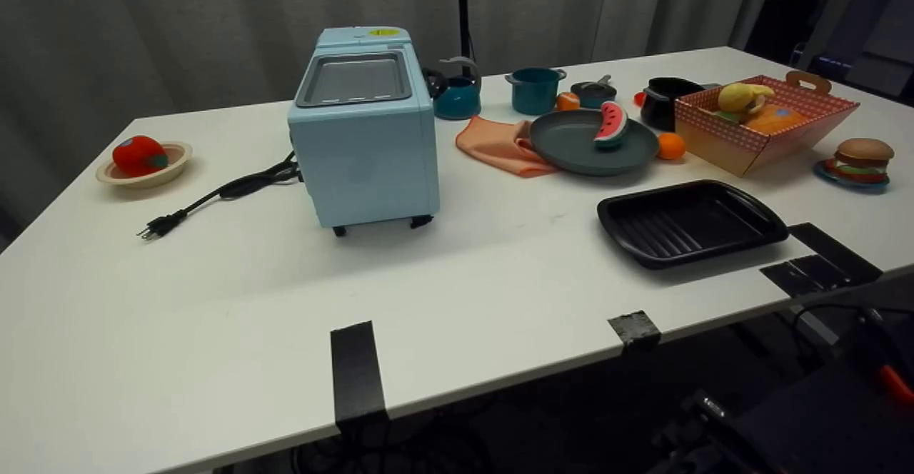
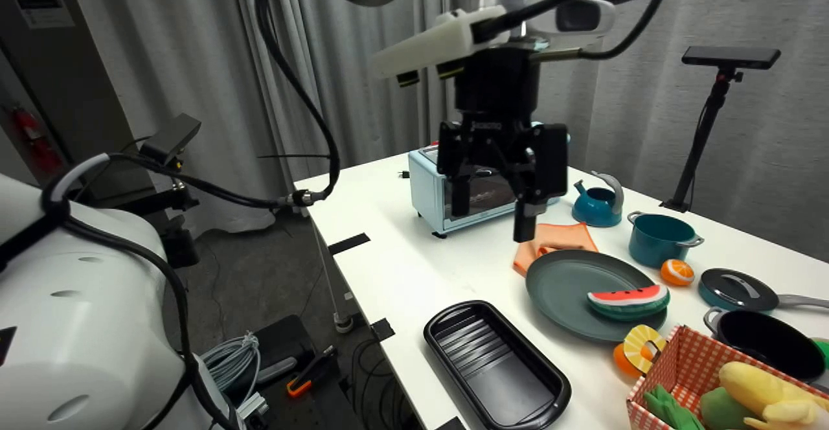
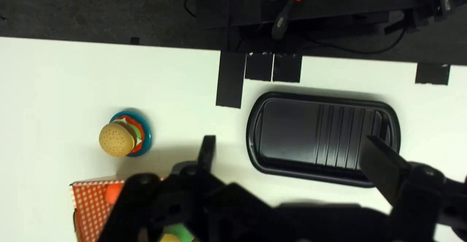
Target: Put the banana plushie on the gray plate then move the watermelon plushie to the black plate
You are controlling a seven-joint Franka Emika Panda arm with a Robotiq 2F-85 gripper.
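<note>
Spread, empty claw (image 3: pixel 290 140) nearest in wrist view. Below, to its side, banana plushie (image 2: pixel 764 386) in basket (image 2: pixel 693 359). Could catch its walls reaching in; could roll off gray plate (image 2: pixel 560 291), partly occupied by watermelon plushie (image 2: pixel 628 304).
</note>
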